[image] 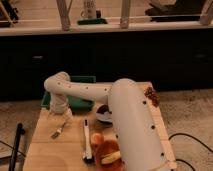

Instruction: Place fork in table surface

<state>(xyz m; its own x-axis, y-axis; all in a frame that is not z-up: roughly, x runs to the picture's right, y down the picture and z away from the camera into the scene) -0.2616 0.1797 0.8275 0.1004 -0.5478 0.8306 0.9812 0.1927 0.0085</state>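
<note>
below the left end of the green bin (79, 103), the gripper (65, 120) hangs low over the table surface (47, 156). i cannot tell if it is wide or narrow. one fork (56, 133) lies on the wood just below the gripper, a bit to its left. i cannot tell if they touch. below the bin's right end lies one long black-and-white stick (86, 140). just right of the bin sits one dark bowl (103, 114).
</note>
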